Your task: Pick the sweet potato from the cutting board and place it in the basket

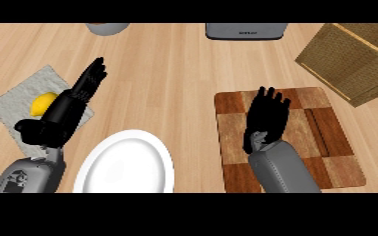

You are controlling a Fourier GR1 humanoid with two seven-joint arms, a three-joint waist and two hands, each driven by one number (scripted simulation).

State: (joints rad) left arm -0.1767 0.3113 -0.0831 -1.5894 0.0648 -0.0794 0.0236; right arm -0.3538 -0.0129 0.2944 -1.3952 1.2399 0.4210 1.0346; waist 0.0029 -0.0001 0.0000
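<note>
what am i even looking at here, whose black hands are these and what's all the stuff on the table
This is one picture, taken as if from a humanoid robot's head, looking steeply down at a wooden kitchen counter. The two grey forearms entering from the bottom are its arms, each ending in a black hand.

The right hand is stretched flat, fingers straight, over a checkered cutting board. The left hand is open too, over a grey cloth with a yellow item, perhaps a lemon, on it.

Also there: a white plate, a woven basket at the upper right, and two grey objects cut off at the far edge. Neither hand visibly holds anything. The sweet potato is not visible; the right hand may hide it.
</note>
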